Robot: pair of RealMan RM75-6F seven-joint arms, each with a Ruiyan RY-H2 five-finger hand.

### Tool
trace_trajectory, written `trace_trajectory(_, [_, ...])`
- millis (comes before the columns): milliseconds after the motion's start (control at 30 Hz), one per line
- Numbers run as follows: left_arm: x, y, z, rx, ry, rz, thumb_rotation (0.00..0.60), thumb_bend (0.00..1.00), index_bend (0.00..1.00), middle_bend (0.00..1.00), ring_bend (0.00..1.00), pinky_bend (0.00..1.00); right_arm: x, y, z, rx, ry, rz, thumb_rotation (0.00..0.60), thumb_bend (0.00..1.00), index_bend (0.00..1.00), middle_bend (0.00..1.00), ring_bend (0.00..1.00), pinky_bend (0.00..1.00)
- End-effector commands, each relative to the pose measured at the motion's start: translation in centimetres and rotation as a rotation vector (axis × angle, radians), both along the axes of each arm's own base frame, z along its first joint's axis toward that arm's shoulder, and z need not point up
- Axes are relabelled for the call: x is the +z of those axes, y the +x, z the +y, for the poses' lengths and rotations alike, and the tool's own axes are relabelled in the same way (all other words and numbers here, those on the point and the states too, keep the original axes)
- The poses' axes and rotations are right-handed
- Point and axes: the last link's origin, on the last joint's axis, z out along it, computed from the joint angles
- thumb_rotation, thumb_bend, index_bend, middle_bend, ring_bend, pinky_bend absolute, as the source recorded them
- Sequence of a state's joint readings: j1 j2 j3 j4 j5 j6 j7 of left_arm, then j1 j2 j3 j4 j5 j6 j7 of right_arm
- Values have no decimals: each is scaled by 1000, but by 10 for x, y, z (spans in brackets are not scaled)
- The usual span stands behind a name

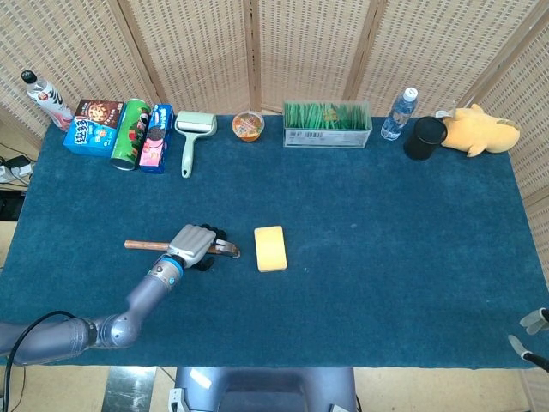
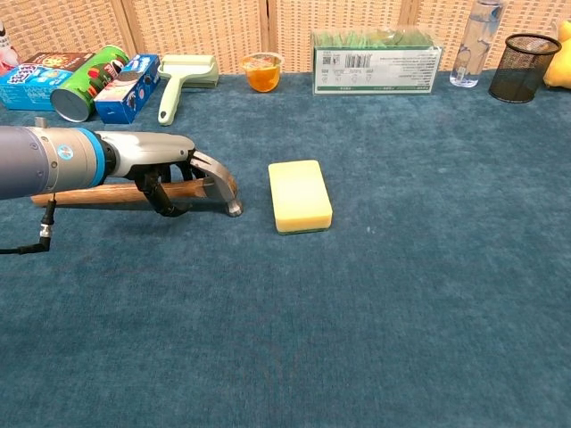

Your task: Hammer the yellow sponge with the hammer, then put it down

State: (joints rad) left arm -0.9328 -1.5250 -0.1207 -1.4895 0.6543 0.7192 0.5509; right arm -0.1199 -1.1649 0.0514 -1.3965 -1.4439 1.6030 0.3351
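The yellow sponge (image 1: 270,248) lies flat in the middle of the blue table; the chest view shows the sponge (image 2: 300,195) just right of the hammer's head. The wooden-handled hammer (image 1: 141,245) lies on the cloth with its steel head (image 2: 219,178) towards the sponge. My left hand (image 1: 194,245) sits over the handle right behind the head. In the chest view that left hand (image 2: 156,169) has its dark fingers (image 2: 166,203) curled around the handle. Only the spread fingertips of my right hand (image 1: 533,330) show, empty, at the table's near right corner.
Along the back edge stand snack boxes and a green can (image 1: 130,133), a lint roller (image 1: 190,137), an orange cup (image 1: 248,125), a clear box of green sticks (image 1: 327,125), a water bottle (image 1: 399,113), a black mesh cup (image 1: 425,137) and a yellow plush toy (image 1: 480,129).
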Motion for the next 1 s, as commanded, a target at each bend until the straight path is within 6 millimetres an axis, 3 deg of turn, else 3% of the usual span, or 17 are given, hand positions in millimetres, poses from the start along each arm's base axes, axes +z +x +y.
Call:
trace_trajectory(33, [3,-6,0,-3,11,18,600,661,302,362,344,430,2,0,2,-6,-5,4,600,221,532,611,515,355])
trace_trajectory(267, [15,-14,-2,19,16,24,600,788,502,530,559,620,-1,2,1,-11,4,4,600,220,532,611,515,355])
trace_trajectory(467, [20,-8,-5,64,0,-48,600,799,556,615,707,744,-1,4,2,-10,-3,9,600,220,532,611,515,355])
trace_trajectory(1000, [85,8,-17,-58,190,-305,600,753,557,703,754,773,-5,4,-1,-9,12,-5,600,221,532,612,515,356])
